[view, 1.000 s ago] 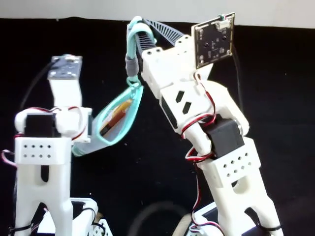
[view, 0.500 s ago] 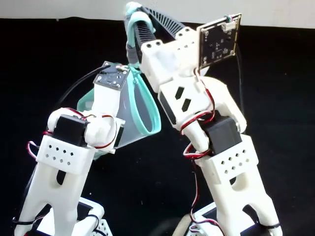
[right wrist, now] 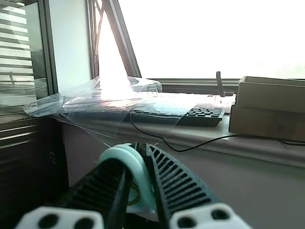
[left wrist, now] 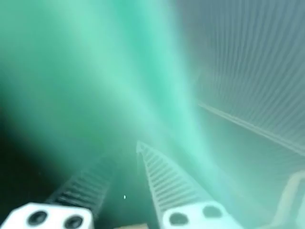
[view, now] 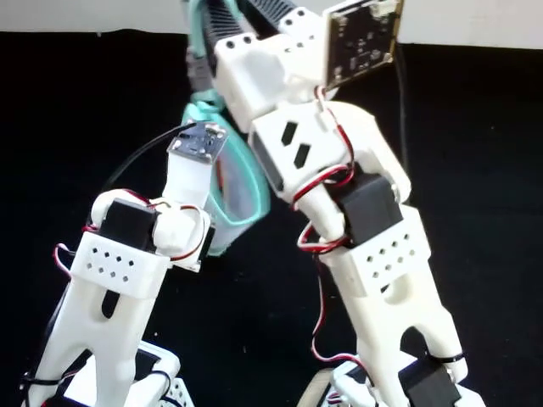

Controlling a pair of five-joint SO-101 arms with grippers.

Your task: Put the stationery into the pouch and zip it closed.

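Observation:
The teal see-through pouch (view: 244, 182) hangs in the air between my two arms above the black table. My right gripper (view: 222, 13) is at the top of the high view, shut on the pouch's teal loop (right wrist: 126, 164); that view has the loop pinched between the ribbed black fingers (right wrist: 174, 179) of the right gripper (right wrist: 139, 150). My left gripper (left wrist: 126, 152) is shut on the pouch's lower body, whose teal wall (left wrist: 143, 71) sits right against the lens. In the high view the left wrist board (view: 198, 141) covers that grip. A thin reddish item (view: 219, 176) shows through the pouch.
Both white arm bases stand close together at the front, the left (view: 110, 280) and the right (view: 390, 280). Behind is the black tabletop (view: 475, 170). The right wrist view looks across the room to a sill with a keyboard (right wrist: 190, 113) and boxes (right wrist: 269, 109).
The left arm swung to the right and closed in on the pouch. The right arm shifted left and upward, and the pouch swung from open-mouthed to hanging flatter between them.

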